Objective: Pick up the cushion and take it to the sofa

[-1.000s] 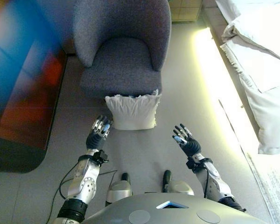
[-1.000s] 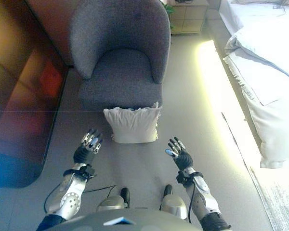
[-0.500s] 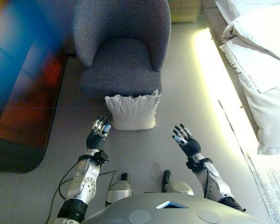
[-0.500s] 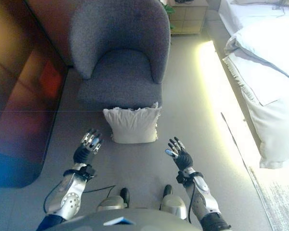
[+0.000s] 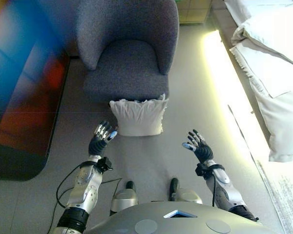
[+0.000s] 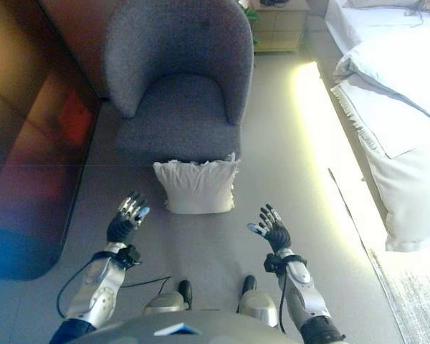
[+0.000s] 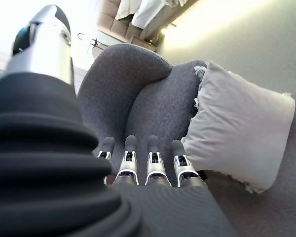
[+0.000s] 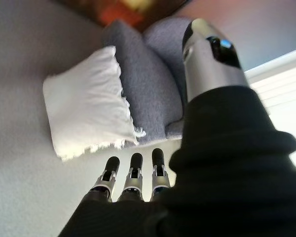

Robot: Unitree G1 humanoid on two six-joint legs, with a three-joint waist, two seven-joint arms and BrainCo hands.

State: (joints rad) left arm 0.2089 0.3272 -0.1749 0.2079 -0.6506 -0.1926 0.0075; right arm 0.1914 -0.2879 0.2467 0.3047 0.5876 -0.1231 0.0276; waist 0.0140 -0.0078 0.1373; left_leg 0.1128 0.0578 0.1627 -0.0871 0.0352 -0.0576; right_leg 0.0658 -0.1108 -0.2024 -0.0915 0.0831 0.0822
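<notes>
While the white cushion [image 5: 139,116] leans upright on the floor against the front of the grey armchair [image 5: 127,48], the left hand [image 5: 99,141] and right hand [image 5: 200,147] hover apart on either side, fingers spread, empty, not touching it.

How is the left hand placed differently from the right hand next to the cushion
The left hand sits close to the white cushion, near its lower left corner, while the right hand is farther off, with bare floor between. The left hand also reaches farther forward than the right hand. Both are open, fingers straight, touching nothing.
</notes>
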